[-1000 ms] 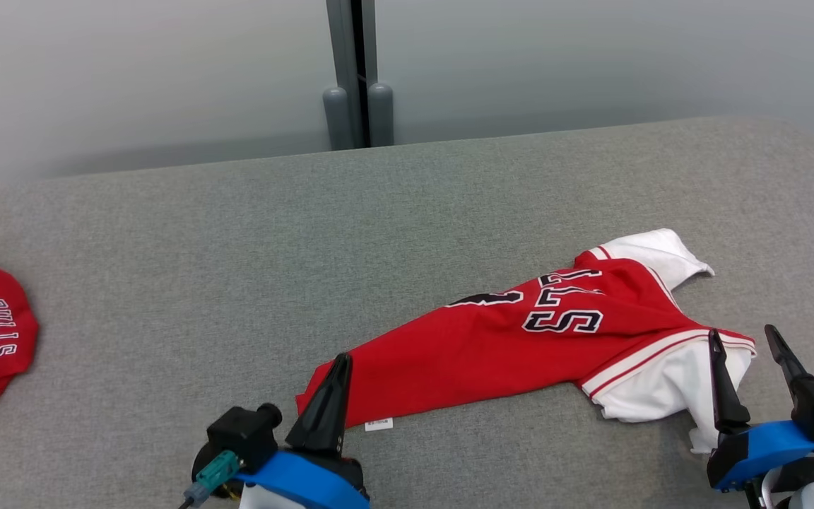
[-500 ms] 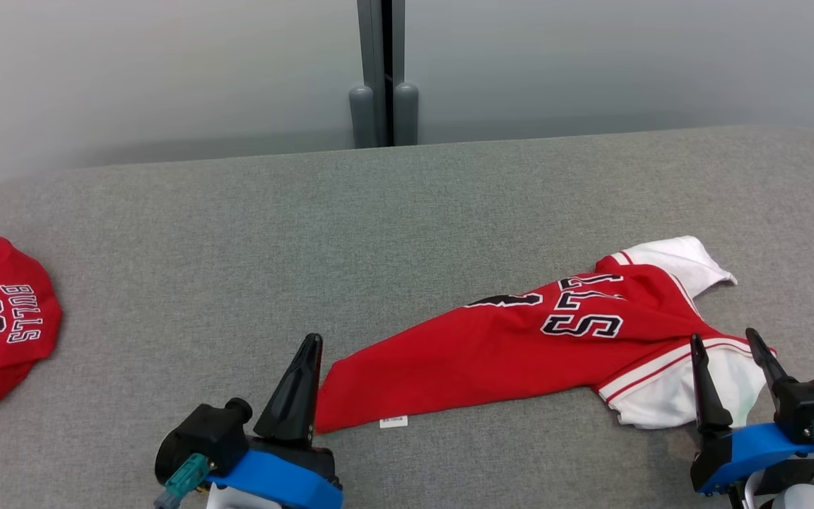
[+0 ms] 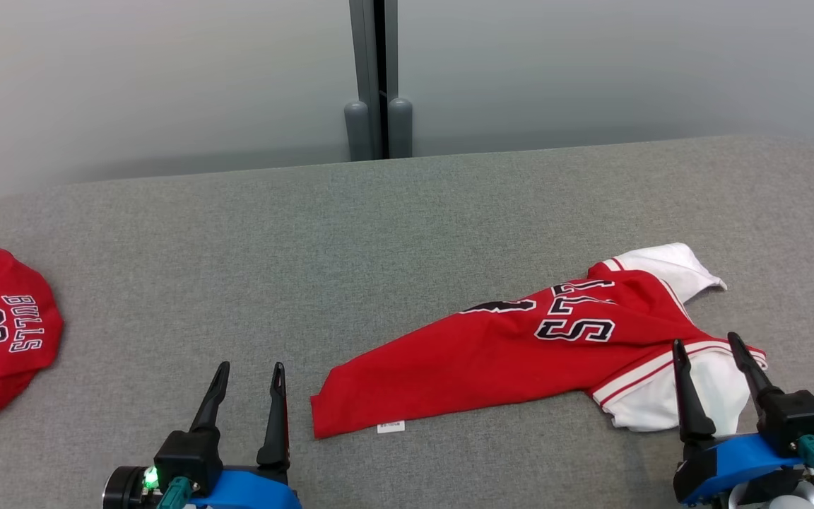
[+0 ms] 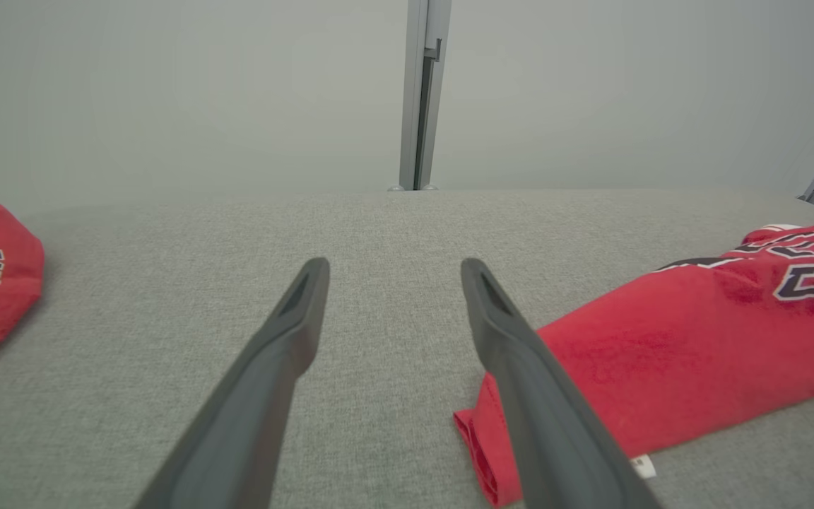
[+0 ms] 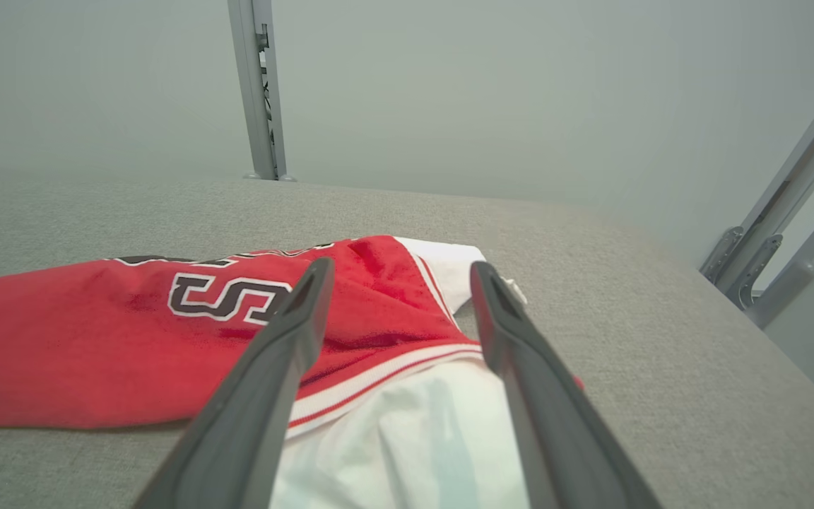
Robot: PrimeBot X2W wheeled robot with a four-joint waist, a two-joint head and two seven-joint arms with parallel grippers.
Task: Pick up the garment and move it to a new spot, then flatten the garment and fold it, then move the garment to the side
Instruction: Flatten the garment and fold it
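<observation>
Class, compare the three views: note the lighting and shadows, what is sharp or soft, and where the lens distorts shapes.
Head view: soft, even light; the garment casts barely any shadow, its lettering sharp. Left wrist view: the left pincer looms oversized, edges slightly soft. Right wrist view: metal posts slant, probably wide-angle distortion.

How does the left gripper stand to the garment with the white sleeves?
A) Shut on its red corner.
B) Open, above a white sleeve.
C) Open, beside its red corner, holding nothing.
C: the left gripper has its fingers spread with no cloth between them, and the red corner of the garment lies just to its right.
</observation>
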